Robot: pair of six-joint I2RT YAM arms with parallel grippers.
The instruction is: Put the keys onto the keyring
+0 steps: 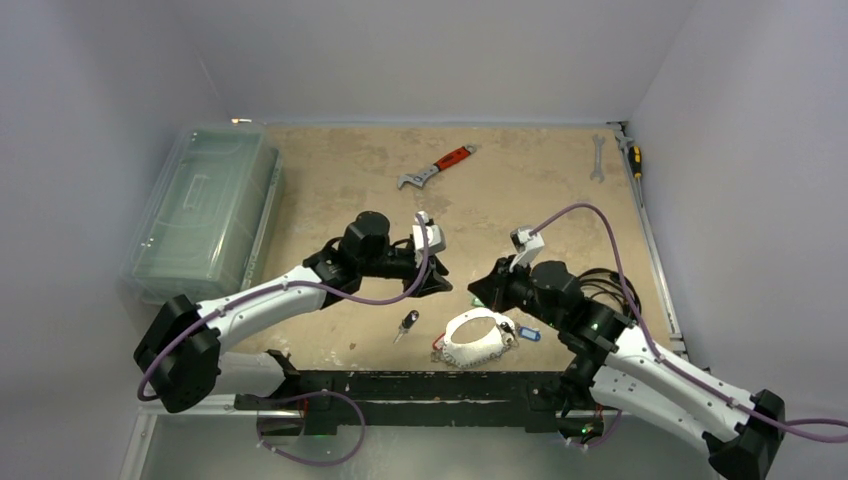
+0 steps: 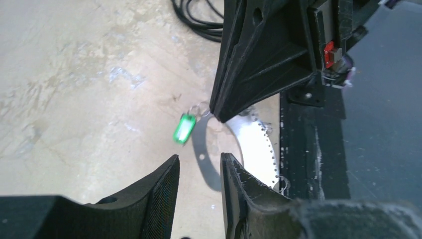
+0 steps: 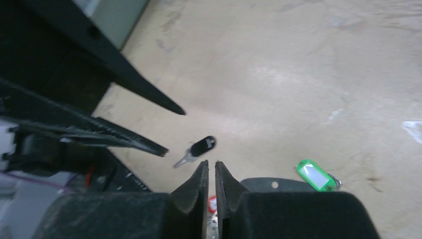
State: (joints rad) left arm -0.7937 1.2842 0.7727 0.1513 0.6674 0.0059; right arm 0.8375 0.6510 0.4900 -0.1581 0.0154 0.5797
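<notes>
The keyring (image 1: 478,338), a wide silvery ring, lies on the table near the front edge; its rim also shows in the left wrist view (image 2: 254,144). A black-headed key (image 1: 407,324) (image 3: 201,147) lies left of it. A green-tagged key (image 2: 184,128) (image 3: 314,175) lies by the ring's far rim. A blue tag (image 1: 528,333) and a red tag (image 1: 437,345) lie at the ring's sides. My left gripper (image 1: 437,276) (image 2: 199,159) is open and empty above the table. My right gripper (image 1: 482,292) (image 3: 211,167) is shut, nothing seen between its fingers, tips well above the ring's far rim.
A red-handled wrench (image 1: 440,166) lies at the back middle, a plain spanner (image 1: 597,158) and a screwdriver (image 1: 632,155) at the back right. A clear plastic box (image 1: 205,205) stands at the left. A black cable coil (image 2: 199,20) lies behind. A black rail (image 1: 420,385) runs along the near edge.
</notes>
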